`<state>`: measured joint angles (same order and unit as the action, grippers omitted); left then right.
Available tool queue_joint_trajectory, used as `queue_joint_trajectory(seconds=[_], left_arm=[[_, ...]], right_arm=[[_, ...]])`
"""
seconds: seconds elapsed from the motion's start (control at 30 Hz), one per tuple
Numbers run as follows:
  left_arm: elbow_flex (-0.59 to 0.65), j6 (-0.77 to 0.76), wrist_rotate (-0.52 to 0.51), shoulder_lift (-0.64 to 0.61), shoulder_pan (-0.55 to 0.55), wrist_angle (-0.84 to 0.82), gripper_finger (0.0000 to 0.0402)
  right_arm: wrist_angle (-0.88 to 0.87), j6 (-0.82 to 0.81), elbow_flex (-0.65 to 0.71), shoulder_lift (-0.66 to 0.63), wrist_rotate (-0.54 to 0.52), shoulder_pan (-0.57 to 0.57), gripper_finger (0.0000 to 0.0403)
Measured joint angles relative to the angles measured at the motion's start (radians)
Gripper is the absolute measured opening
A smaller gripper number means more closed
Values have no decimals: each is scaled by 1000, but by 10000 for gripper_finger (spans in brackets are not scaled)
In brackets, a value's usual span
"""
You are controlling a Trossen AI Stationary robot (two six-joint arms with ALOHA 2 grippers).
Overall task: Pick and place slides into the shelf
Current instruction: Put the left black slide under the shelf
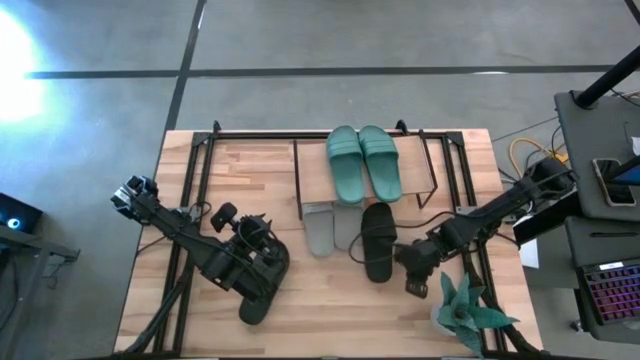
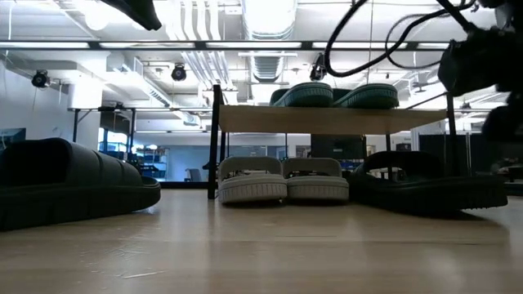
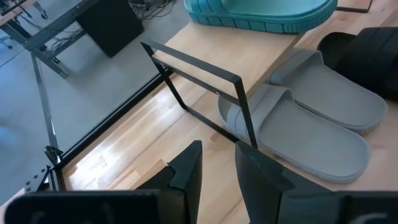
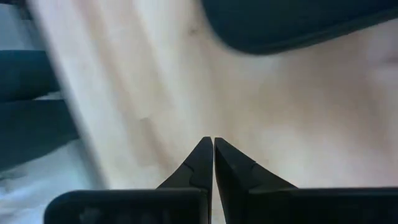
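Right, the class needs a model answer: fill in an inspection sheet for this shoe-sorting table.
Surface: light wooden table.
Job's things: teal slides on top of the shelf; grey slides partly under it; black slide on the table beside them; second black slide farther left.
Clutter: potted plant near the right arm.
Grippers: left gripper slightly open, empty, facing the shelf; right gripper shut, empty, by the black slide.
Cables: yellow cable off the table's right side.
Surroundings: laptop at right; no people seen.
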<state>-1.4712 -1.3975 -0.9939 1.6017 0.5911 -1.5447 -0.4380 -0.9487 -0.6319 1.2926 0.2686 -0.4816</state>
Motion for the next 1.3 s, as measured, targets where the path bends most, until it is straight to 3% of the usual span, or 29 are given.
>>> queue_joint_trajectory(seconds=[0.1, 0.23, 0.9, 1.3], left_arm=[[1, 0, 0, 0, 0, 21, 81], [4, 0, 16, 0, 1, 45, 81], [6, 47, 41, 1, 5, 60, 81], [6, 50, 43, 1, 5, 79, 81]], right_arm=[[56, -96, 0, 0, 77, 2, 9], [121, -201, 0, 1, 106, 2, 9], [195, -419, 0, 2, 7, -6, 9], [243, -597, 0, 23, 14, -96, 9]])
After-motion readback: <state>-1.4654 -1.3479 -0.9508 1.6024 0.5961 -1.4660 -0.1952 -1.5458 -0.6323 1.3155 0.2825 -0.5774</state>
